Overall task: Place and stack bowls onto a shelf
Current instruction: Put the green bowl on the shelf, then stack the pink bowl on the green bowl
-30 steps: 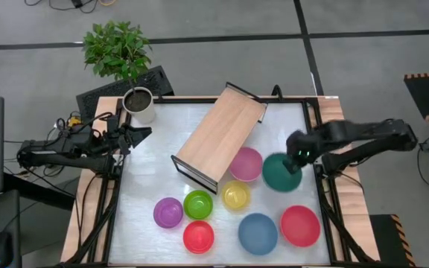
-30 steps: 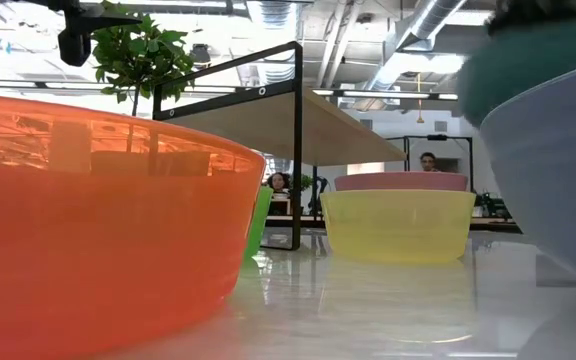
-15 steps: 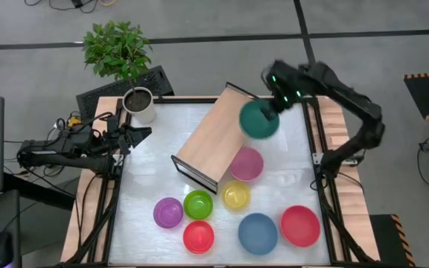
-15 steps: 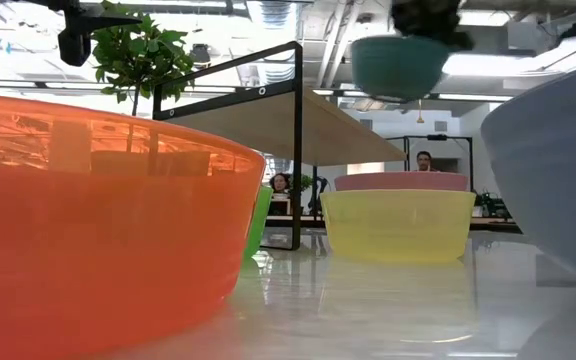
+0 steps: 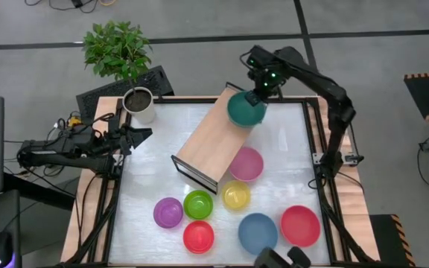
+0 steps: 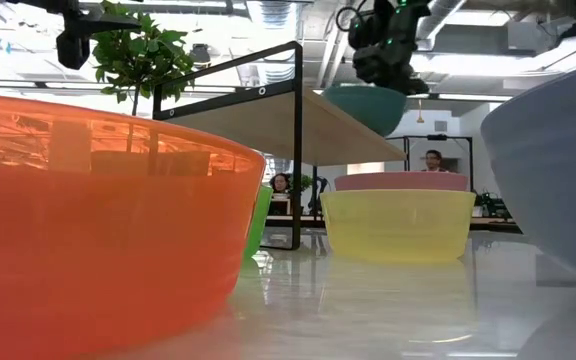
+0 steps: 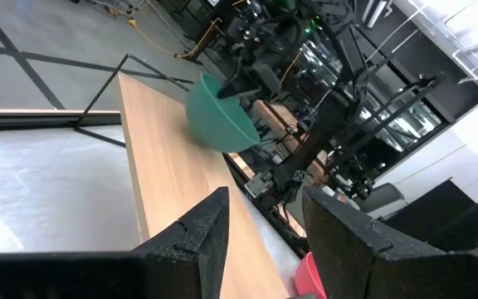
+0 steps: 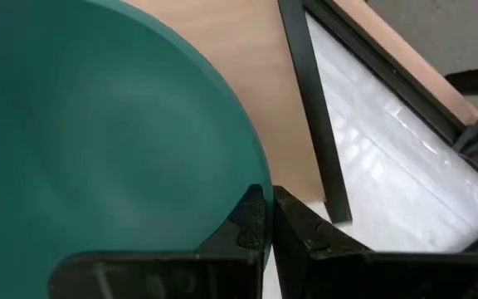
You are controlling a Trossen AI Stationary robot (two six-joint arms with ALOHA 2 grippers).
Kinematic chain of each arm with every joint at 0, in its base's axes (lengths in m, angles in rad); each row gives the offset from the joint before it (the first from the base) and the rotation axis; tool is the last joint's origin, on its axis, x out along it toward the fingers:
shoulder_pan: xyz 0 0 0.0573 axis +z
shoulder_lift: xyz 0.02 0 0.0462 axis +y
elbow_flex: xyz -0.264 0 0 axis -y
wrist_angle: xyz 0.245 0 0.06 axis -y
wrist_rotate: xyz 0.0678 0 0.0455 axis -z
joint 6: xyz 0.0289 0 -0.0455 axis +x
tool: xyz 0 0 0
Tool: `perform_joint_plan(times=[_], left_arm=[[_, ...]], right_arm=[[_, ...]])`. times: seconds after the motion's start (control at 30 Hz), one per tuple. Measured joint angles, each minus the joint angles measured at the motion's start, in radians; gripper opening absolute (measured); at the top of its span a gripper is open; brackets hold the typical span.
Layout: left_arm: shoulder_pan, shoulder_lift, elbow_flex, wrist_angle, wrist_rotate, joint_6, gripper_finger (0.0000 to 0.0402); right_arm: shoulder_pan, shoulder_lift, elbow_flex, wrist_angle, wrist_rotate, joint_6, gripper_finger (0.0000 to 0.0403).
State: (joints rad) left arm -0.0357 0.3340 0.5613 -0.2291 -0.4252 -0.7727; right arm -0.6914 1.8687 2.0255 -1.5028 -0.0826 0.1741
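My right gripper [image 5: 260, 92] is shut on the teal bowl [image 5: 244, 110] and holds it over the far end of the light-wood shelf [image 5: 216, 138]. In the low view the teal bowl [image 6: 367, 106] sits close over the board [image 6: 298, 125]; whether they touch I cannot tell. Pink [image 5: 246, 163], yellow [image 5: 235, 195], green [image 5: 198, 204], purple [image 5: 167, 213], red [image 5: 198, 237], blue [image 5: 258, 233] and red-pink [image 5: 300, 225] bowls stand on the table. My left gripper [image 5: 136, 134] waits open at the table's left edge. My right gripper pinches the teal bowl's rim [image 8: 258, 178] on the side toward the table's far right corner. One finger [image 8: 250, 218] is inside the bowl and one [image 8: 297, 226] outside, coming from above. The bowl is clear of the table and tilted, hanging below the fingers over the shelf's far end.
A white pot with soil [image 5: 139, 106] stands at the table's far left corner, with a leafy plant [image 5: 116, 46] beyond it. The shelf lies slantwise across the table's middle. People sit in the room behind the table in the low view.
My right gripper has carried the teal bowl up from the table's right side, beside the pink bowl, toward the far edge and leftward. It has then come down over the shelf's far end. The bowl is lifted clear of the table and stays in the shut fingers.
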Motion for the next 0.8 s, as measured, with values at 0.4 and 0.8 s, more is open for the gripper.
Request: perform_joint_plan(times=[0.4,0.8], left_arm=[[0.0,0.0,0.0,0.0,0.0,-0.002,0.014],[0.0,0.0,0.0,0.001,0.0,0.016,0.014]], right_arm=[[-0.058,0.051,0.043,0.019,0.0,-0.019,0.0057],[-0.056,0.032,0.065,0.032,-0.007,-0.018,0.0209]])
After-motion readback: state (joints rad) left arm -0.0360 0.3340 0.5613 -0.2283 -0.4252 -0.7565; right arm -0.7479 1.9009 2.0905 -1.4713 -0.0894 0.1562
